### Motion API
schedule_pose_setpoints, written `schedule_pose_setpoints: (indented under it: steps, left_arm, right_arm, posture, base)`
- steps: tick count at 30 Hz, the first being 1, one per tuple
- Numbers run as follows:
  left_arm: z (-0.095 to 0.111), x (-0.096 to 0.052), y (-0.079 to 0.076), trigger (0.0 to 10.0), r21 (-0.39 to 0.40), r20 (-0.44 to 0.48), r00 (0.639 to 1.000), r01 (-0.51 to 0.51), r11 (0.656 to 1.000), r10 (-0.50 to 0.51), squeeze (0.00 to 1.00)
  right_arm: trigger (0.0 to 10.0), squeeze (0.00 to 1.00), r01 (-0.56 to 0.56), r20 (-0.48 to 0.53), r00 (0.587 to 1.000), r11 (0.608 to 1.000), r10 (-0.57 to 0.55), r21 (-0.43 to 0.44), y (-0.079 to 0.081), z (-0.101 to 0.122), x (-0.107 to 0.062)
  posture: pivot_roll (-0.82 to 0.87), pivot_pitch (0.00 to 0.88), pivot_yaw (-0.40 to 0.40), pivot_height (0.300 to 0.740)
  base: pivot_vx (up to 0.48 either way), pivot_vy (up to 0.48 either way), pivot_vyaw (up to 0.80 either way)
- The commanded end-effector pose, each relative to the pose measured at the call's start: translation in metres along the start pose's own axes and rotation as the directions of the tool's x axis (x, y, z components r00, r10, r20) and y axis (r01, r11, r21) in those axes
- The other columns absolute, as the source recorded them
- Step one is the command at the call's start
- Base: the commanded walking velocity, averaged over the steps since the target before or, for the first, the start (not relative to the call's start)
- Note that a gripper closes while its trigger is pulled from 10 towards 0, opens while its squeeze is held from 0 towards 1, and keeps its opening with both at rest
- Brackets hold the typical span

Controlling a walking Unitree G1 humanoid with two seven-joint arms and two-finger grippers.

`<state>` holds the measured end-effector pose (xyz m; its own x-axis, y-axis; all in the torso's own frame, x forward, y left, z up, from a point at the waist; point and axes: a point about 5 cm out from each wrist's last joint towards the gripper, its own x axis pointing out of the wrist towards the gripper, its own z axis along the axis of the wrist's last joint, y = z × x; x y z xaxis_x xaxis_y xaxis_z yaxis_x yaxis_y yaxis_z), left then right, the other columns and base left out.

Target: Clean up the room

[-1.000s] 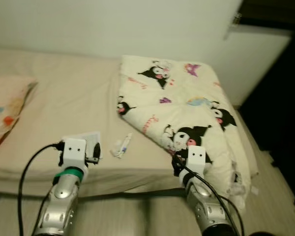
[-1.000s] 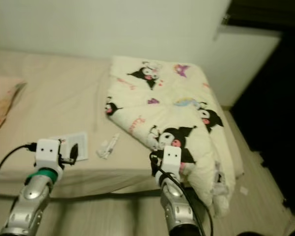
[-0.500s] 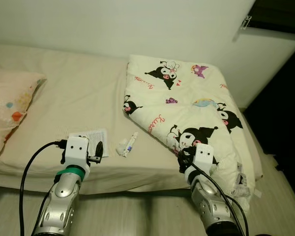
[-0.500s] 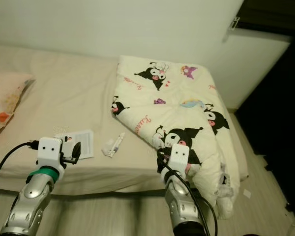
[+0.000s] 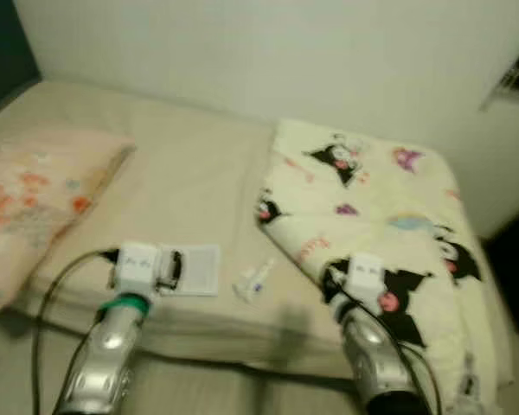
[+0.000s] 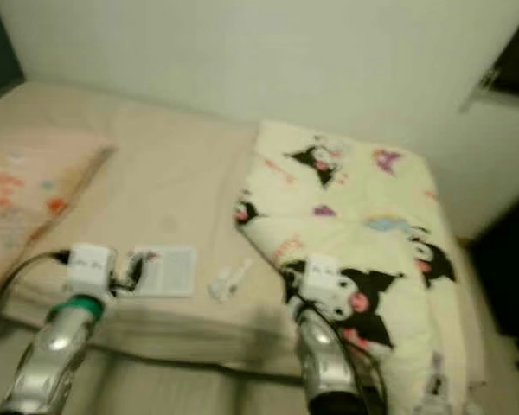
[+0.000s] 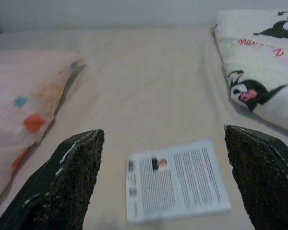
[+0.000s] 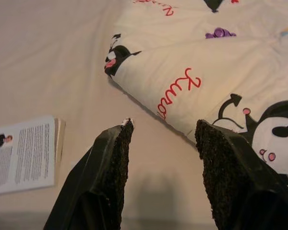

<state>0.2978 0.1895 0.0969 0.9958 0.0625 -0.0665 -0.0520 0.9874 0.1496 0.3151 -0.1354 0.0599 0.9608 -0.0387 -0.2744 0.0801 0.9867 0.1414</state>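
Note:
A white printed booklet (image 5: 195, 269) lies near the bed's front edge, with a small white tube (image 5: 255, 280) just to its right. My left gripper (image 5: 175, 269) hovers at the booklet's left edge. In the left wrist view its fingers (image 7: 72, 177) stand wide apart and open, with the booklet (image 7: 177, 179) between and beyond them. My right gripper (image 8: 165, 158) is open and empty over the sheet beside the folded cartoon-print quilt (image 5: 372, 199). The quilt's corner (image 8: 182, 96) lies just ahead of it.
The beige mattress (image 5: 190, 173) fills the middle, against a white wall. A pale pillow with coloured dots (image 5: 35, 199) lies at the left end. A dark gap runs along the bed's right side (image 5: 515, 259). The head views are blurred.
The camera has swung left and a little closer, so the bed, pillow and quilt sit further right in the picture. Both arms have moved; nothing has been taken hold of.

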Motion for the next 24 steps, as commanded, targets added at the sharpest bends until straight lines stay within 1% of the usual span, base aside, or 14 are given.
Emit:
schedule_pose_setpoints:
  steps: [1,6,13,19,24]
  left_arm:
    - [-0.0056,-0.0016,-0.0111,10.0,-0.006,-0.026,0.999,0.035,0.999,-0.035,0.0]
    - [-0.0074,-0.0018,-0.011,10.0,0.0,-0.038,0.999,0.035,0.999,-0.035,0.0]
    - [-0.0121,-0.0015,-0.0132,10.0,0.022,-0.061,0.998,0.026,0.999,-0.024,0.0]
    - [-0.0115,-0.0018,-0.0128,10.0,0.03,-0.06,0.998,0.016,0.999,-0.014,0.0]
    - [-0.011,-0.0015,-0.0092,10.0,0.036,-0.06,0.998,0.0,0.999,0.002,0.0]
  right_arm:
    - [10.0,0.0,0.046,-0.018,0.999,0.999,-0.046,0.0,-0.0138,-0.0057,-0.0015]
    - [10.0,0.0,0.047,-0.017,0.999,0.999,-0.047,-0.004,-0.0131,-0.0059,-0.0014]
    - [10.0,0.0,0.05,-0.012,0.999,0.999,-0.05,-0.01,-0.0134,-0.0056,-0.0014]
    - [10.0,0.0,0.051,-0.008,0.999,0.999,-0.051,-0.004,-0.0136,-0.0058,-0.0021]
    - [10.0,0.0,0.045,-0.004,0.999,0.999,-0.045,0.023,-0.0141,-0.0056,-0.0023]
  posture:
    - [0.12,0.0,-0.035,0.74]
    - [0.12,0.0,-0.031,0.74]
    - [0.12,0.0,-0.031,0.74]
    - [0.12,0.0,-0.026,0.74]
    - [0.12,0.0,-0.029,0.72]
  base:
    - [0.319,0.0,0.0]
    - [0.298,0.0,0.0]
    - [0.0,0.0,0.0]
    - [0.0,0.0,0.0]
    - [0.0,0.0,0.0]
